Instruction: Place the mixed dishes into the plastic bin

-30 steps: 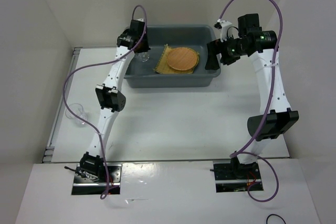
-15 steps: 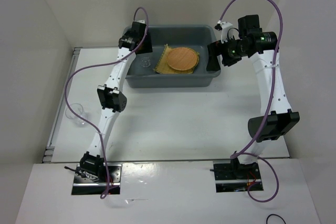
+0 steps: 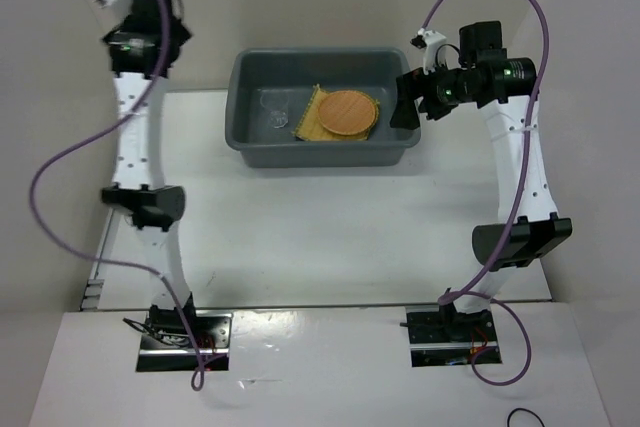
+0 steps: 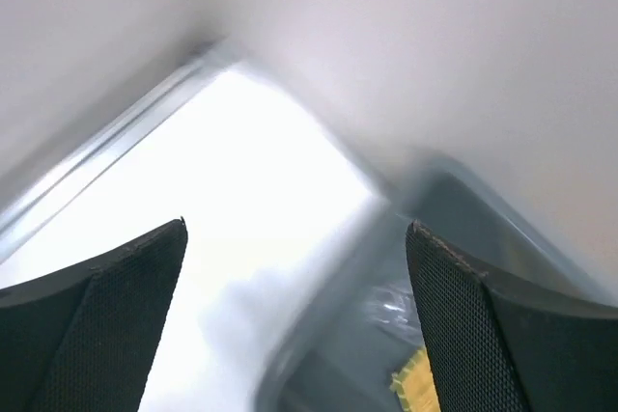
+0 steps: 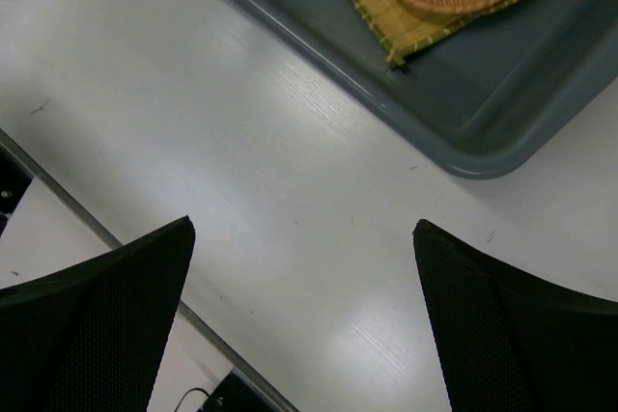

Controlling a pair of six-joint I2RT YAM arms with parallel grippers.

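Standing spread wide with nothing between them, the fingers (image 4: 116, 277) of the left gripper (image 4: 294, 229) hang high over the far left of the table (image 3: 320, 227) and touch nothing. The plastic bin (image 3: 320, 154) lies below and to their right, blurred in the left wrist view. The right gripper (image 5: 301, 227) is just as wide apart and empty, above bare table beside the bin's right end. Inside the bin, a clear plastic cup (image 3: 274, 107) lies left of the bamboo-slat tray (image 3: 308, 119), which carries the orange-brown plate (image 3: 347, 112).
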